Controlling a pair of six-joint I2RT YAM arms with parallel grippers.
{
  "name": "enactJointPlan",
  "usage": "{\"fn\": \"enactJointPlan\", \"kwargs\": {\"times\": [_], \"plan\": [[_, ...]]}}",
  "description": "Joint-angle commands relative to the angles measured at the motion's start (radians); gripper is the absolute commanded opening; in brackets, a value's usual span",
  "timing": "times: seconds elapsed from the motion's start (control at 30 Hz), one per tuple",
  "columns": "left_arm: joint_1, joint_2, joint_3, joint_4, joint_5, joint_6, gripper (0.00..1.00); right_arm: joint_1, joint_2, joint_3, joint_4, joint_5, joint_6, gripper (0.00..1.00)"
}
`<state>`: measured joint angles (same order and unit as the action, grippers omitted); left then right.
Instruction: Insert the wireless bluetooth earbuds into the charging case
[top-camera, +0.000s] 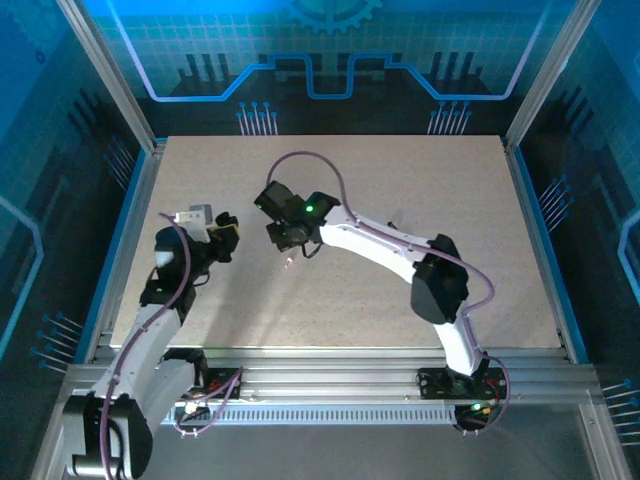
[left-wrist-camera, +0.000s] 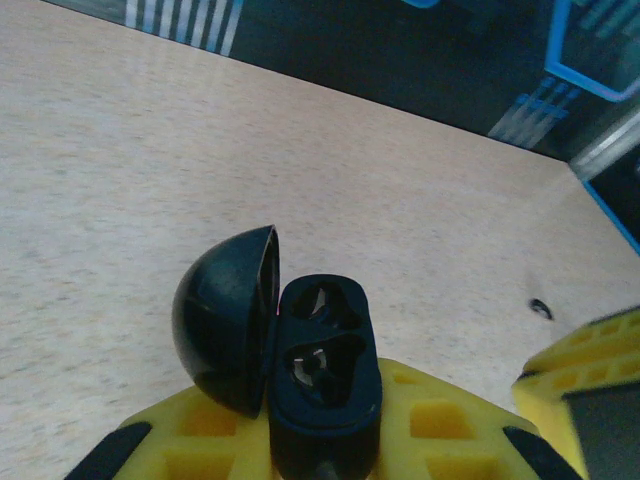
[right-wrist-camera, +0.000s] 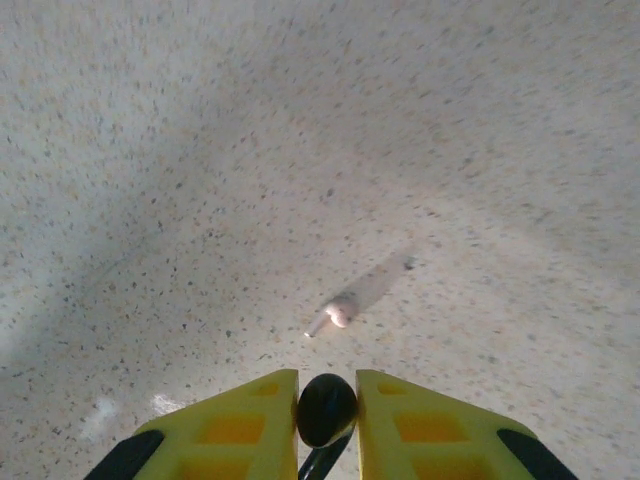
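My left gripper is shut on the charging case, which is dark, not pale. Its domed lid is swung open to the left, and both sockets look empty. The case stands between the yellow fingers at the bottom of the left wrist view. My right gripper hovers above the table just right of the left one. It is shut on a dark, glossy earbud. A small pale earbud-shaped piece lies on the table just ahead of the right gripper, apart from it.
The speckled beige table has a metal frame along its sides and blue walls behind. A tiny dark object lies on the surface to the right in the left wrist view. A yellow and grey finger of my right gripper shows at that view's right edge.
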<state>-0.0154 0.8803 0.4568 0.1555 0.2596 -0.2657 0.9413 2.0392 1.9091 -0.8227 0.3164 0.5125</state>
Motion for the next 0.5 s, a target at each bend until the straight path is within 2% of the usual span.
{"fn": "enactJointPlan", "kwargs": {"times": [0.0,0.17,0.47], "plan": [[-0.069,0.054,-0.002,0.17,0.062,-0.042,0.18,-0.028,-0.106,-0.051,0.031,0.044,0.007,0.21],[-0.176,0.16,0.022,0.317,0.106,-0.043,0.18,-0.051,-0.247,-0.136,0.103,0.067,-0.055,0.21],[-0.253,0.315,0.105,0.496,0.295,-0.007,0.18,-0.08,-0.407,-0.22,0.222,0.031,-0.202,0.21]]}}
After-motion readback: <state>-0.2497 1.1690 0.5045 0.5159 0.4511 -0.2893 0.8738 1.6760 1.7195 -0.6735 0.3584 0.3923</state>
